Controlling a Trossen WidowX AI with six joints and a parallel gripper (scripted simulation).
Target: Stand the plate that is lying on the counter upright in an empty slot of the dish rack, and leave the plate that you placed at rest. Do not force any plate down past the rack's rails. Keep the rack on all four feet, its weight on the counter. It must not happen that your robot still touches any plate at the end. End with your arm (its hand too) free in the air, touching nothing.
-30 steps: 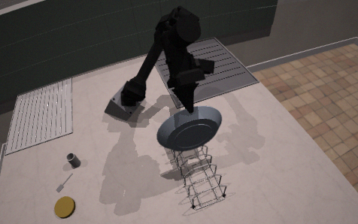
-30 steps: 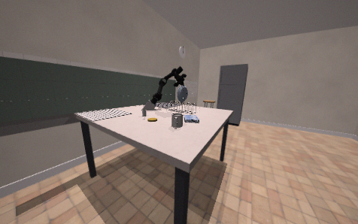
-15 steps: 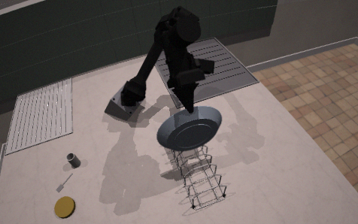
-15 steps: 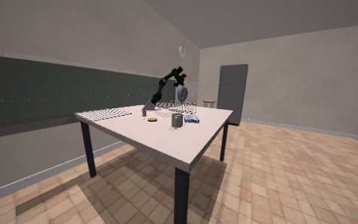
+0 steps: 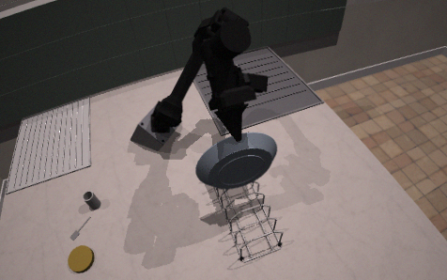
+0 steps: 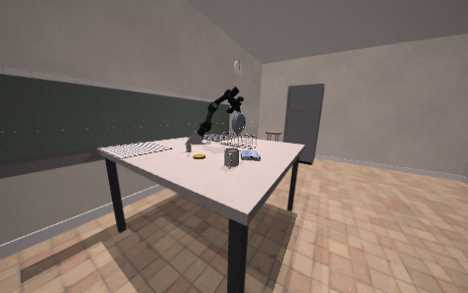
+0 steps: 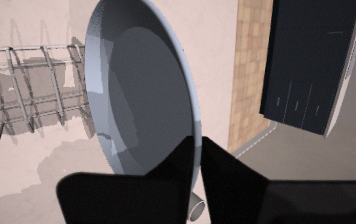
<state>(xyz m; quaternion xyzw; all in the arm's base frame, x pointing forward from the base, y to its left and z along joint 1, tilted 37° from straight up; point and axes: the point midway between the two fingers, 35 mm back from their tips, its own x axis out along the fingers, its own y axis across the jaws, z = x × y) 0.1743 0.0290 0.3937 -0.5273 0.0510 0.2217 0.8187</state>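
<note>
A blue-grey plate (image 5: 237,160) hangs on edge in the air above the end of the wire dish rack (image 5: 248,223) nearest my base. My gripper (image 5: 238,137) is shut on the plate's upper rim. In the wrist view the plate (image 7: 142,92) fills the middle, its rim pinched between my two dark fingers, and the rack (image 7: 37,85) lies below at the left. The rack stands on the counter and its slots look empty. In the exterior view the plate (image 6: 238,123) is upright above the rack (image 6: 235,141).
A small grey cup (image 5: 92,200), a small spatula (image 5: 80,228) and a yellow disc (image 5: 81,258) lie at the counter's front left. Ribbed drain mats lie at left (image 5: 51,142) and behind the arm (image 5: 263,85). A mug (image 6: 231,157) and a blue sponge (image 6: 251,155) show in the far view.
</note>
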